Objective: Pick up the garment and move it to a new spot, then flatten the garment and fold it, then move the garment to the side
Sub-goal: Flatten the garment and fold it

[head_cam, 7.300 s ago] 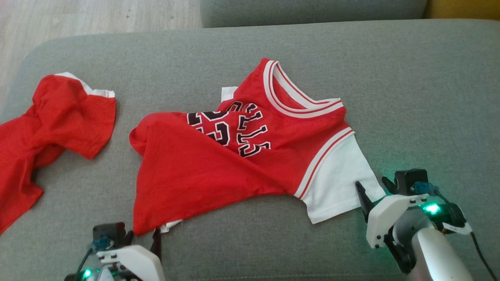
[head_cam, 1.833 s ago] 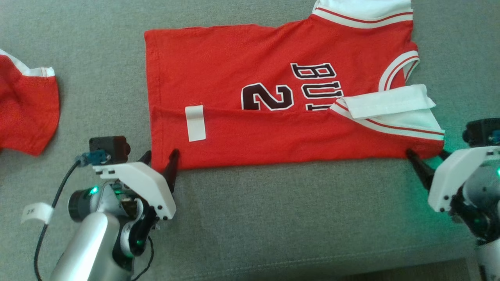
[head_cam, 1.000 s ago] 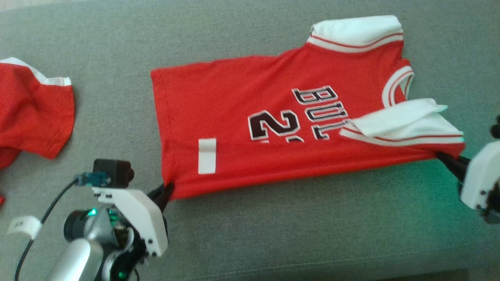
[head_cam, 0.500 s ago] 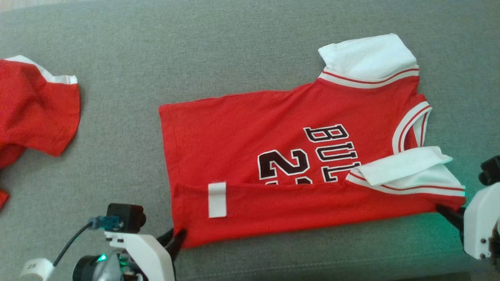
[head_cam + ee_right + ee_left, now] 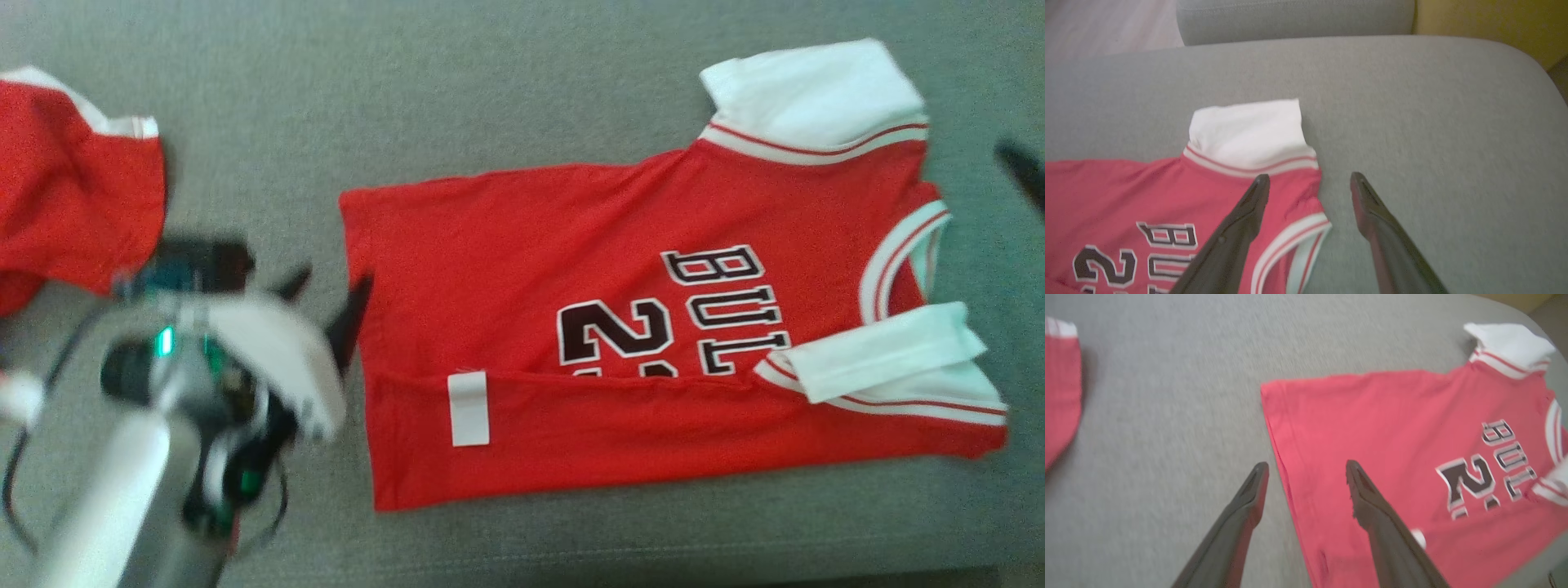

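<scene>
The red jersey (image 5: pixel 620 327) lies spread out on the grey sofa seat (image 5: pixel 490 98), turned sideways to the robot. Its hem points to the robot's left and its neck to the right. The long edge nearest the robot is folded up over the front in a flat band. That band covers the lower part of the black number and lettering, and a small white label (image 5: pixel 469 408) shows on it. The far sleeve (image 5: pixel 812 86), white with a striped red and white band, lies flat beyond the shoulder. The near sleeve (image 5: pixel 886 351), also white, is doubled back over the chest beside the striped collar (image 5: pixel 898 261).

The left gripper (image 5: pixel 1306 467) is at the hem end of the jersey with its two dark fingers spread apart and nothing between them. In the left wrist view one finger is over the red cloth just inside the hem and the other is over the bare seat beside it. Both views of it are blurred, so whether either tip touches the fabric cannot be told.

The right gripper (image 5: pixel 1309 179) is at the neck end, likewise spread wide and holding nothing. In the right wrist view one finger is over the shoulder just below the far sleeve, and the other is over the bare grey seat just past the jersey's edge.

A second red garment (image 5: pixel 73 204) with a white band lies crumpled at the far left of the seat, well apart from the jersey.
</scene>
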Controlling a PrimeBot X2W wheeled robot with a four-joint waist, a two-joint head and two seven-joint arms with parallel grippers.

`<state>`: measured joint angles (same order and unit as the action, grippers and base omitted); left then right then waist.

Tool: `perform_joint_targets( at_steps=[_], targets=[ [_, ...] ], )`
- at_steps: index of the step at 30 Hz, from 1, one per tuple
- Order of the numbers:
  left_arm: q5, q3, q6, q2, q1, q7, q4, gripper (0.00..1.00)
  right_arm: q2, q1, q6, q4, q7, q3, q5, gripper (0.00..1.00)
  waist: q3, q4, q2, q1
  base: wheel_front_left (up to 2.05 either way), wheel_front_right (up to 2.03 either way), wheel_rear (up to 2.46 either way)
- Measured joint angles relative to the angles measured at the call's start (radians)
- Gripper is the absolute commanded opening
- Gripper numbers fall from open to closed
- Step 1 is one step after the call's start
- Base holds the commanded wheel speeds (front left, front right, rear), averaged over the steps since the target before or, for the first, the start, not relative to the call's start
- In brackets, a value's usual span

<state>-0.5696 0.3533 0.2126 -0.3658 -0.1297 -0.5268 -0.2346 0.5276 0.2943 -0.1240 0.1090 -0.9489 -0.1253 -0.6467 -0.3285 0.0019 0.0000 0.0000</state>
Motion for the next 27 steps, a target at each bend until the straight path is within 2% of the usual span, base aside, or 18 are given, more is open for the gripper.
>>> perform_joint_targets(
  at_steps=[2,3,8,16,27],
  targets=[
    [0.016,0.009,-0.002,0.019,-0.129,-0.017,0.061,1.00,-0.020,0.124,0.000,-0.046,-0.008,0.011,0.029,1.00,-0.028,0.011,0.0000,0.0000,0.00,0.00,0.00],
    [0.030,0.030,-0.006,0.048,-0.245,-0.031,0.136,1.00,-0.043,0.232,0.000,-0.105,-0.012,0.032,0.071,1.00,-0.056,0.024,0.0000,0.0000,0.00,0.00,0.00],
    [0.054,0.079,-0.043,0.091,-0.411,-0.062,0.313,1.00,-0.105,0.412,0.000,-0.281,-0.015,0.088,0.162,1.00,-0.110,0.063,-0.0001,0.0000,0.00,0.00,0.00],
    [0.057,0.103,-0.094,0.100,-0.475,-0.070,0.405,1.00,-0.122,0.492,0.000,-0.468,-0.009,0.120,0.236,1.00,-0.143,0.098,0.0000,0.0000,0.00,0.00,0.00],
    [0.046,0.121,-0.117,0.102,-0.510,-0.098,0.451,1.00,-0.130,0.542,0.000,-0.587,0.028,0.120,0.236,1.00,-0.152,0.106,0.0000,0.0001,0.00,0.00,0.00]
  ],
)
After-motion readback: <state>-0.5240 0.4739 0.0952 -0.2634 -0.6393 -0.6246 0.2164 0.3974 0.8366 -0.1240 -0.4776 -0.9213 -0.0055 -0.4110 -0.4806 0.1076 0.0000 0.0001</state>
